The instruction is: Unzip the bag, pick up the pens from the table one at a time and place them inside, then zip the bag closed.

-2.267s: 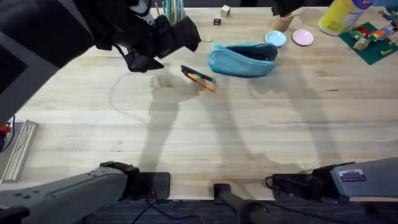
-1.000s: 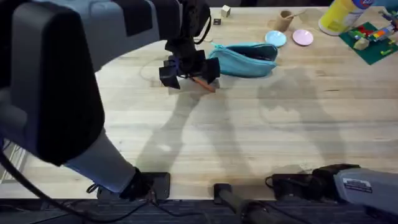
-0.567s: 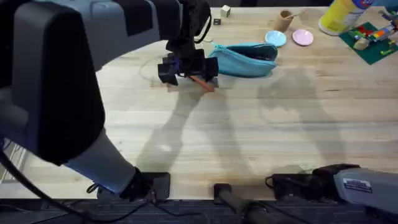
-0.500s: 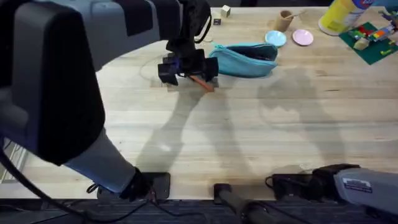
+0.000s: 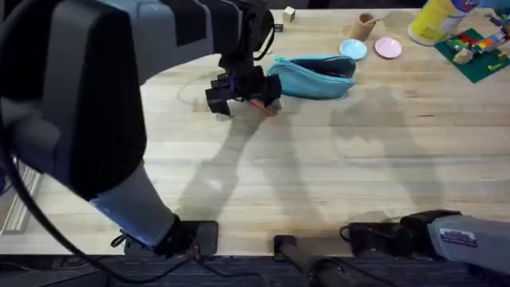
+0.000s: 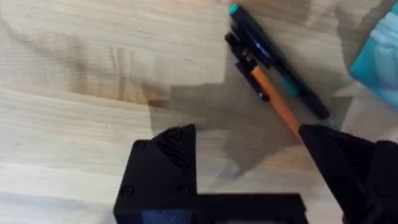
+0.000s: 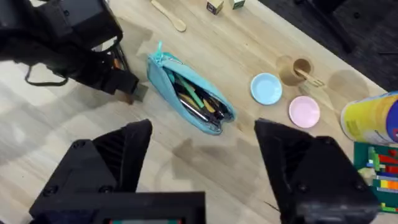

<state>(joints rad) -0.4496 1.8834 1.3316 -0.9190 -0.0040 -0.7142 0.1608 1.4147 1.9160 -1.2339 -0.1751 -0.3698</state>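
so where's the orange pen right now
The orange pen lies on the table alongside the black pen, just left of the teal bag, between the left gripper's open fingers.

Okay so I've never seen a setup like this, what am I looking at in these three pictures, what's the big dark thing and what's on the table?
It is a robot with two arms at a light wooden table. One camera looks down from above; one rides on each wrist. The big dark shape is the left arm, close under the overhead camera. Its left gripper hangs open over two thin pens, the black pen and the orange pen, holding nothing. Beside them lies a teal fabric pencil pouch, unzipped, with things inside. The right gripper is open too, high above the table.
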